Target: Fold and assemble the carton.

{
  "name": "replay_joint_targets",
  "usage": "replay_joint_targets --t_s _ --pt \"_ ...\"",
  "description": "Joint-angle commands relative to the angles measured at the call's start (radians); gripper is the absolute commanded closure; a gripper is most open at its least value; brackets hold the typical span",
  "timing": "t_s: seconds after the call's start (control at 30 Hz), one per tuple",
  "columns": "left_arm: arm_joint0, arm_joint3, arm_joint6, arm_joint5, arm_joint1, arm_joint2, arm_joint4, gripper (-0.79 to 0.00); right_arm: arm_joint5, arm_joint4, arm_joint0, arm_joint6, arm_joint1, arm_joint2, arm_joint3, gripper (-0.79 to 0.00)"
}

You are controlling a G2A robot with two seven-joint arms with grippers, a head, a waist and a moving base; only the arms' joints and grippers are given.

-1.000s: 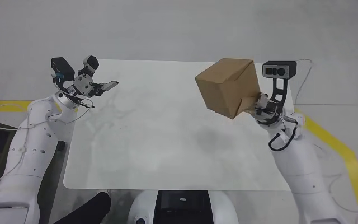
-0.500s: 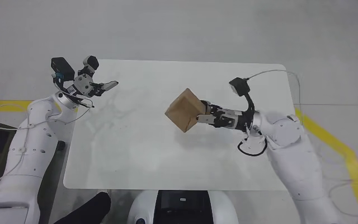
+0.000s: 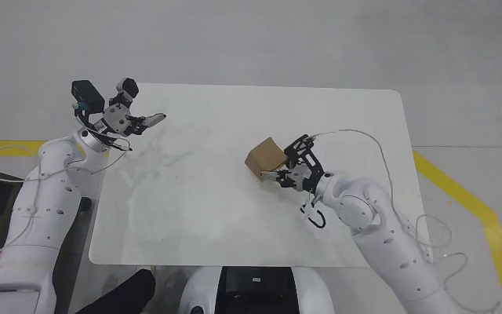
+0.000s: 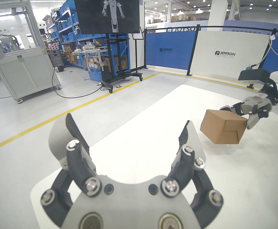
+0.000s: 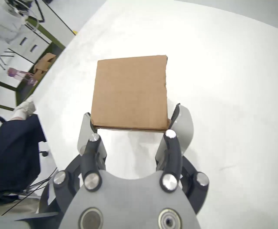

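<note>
Beyond the left gripper (image 4: 128, 121) the white table (image 4: 156, 130) ends at a grey floor (image 4: 32, 112) with a yellow line (image 4: 97, 100). Farther behind it stand a black screen (image 4: 106, 15), blue shelves (image 4: 63, 26) and a blue panel (image 4: 167, 49) beside a white panel (image 4: 228, 54), all in bright light.

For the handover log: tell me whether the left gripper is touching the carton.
No: the left gripper hangs open and empty, well apart from the carton held by the right gripper.

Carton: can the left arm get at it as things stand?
Probably yes, at a stretch. Bare table lies between the open left gripper and the carton, and the right gripper holds only its far side, leaving the near faces free.
</note>
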Motion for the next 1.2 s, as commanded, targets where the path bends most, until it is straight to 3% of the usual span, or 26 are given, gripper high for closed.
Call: replay_joint_targets --t_s 0.0,0.2,0.23,0.3,0.53,0.57,0.6,0.63,0.93,1.03,1.17 --pt "0.0 0.0 0.0 0.0 0.0 0.0 0.0 -0.785 0.015 -0.044 -0.005 -0.018 -0.002 -0.014 0.0 0.0" --pt "0.0 0.0 0.0 0.0 0.0 0.0 0.0 -0.785 0.034 -0.094 -0.007 -0.023 -0.006 -0.039 0.003 0.0" --pt "0.0 0.0 0.0 0.0 0.0 0.0 0.0 -0.785 0.033 -0.094 -0.006 -0.021 -0.007 -0.04 0.005 -0.018" --pt "0.0 0.0 0.0 0.0 0.0 0.0 0.0 -0.785 0.033 -0.094 -0.005 -0.018 -0.007 -0.042 0.008 -0.206" --pt "0.0 0.0 0.0 0.0 0.0 0.0 0.0 -0.785 0.034 -0.09 -0.001 -0.008 -0.011 -0.046 0.021 -0.271" --pt "0.0 0.0 0.0 0.0 0.0 0.0 0.0 -0.785 0.032 -0.091 0.0 -0.007 -0.011 -0.046 0.022 -0.382" --pt "0.0 0.0 0.0 0.0 0.0 0.0 0.0 -0.785 0.031 -0.094 0.001 -0.007 -0.011 -0.046 0.022 -0.76" --pt "0.0 0.0 0.0 0.0 0.0 0.0 0.0 -0.785 0.032 -0.098 0.001 -0.006 -0.011 -0.047 0.022 -0.785" --pt "0.0 0.0 0.0 0.0 0.0 0.0 0.0 -0.785 0.025 -0.091 -0.019 -0.025 -0.012 -0.035 -0.031 -0.785" --pt "0.0 0.0 0.0 0.0 0.0 0.0 0.0 -0.785 -0.028 -0.015 -0.034 -0.047 -0.007 0.004 -0.072 -0.785" --pt "0.0 0.0 0.0 0.0 0.0 0.0 0.0 -0.785 -0.029 -0.063 -0.059 -0.1 0.005 0.079 -0.117 -0.785"
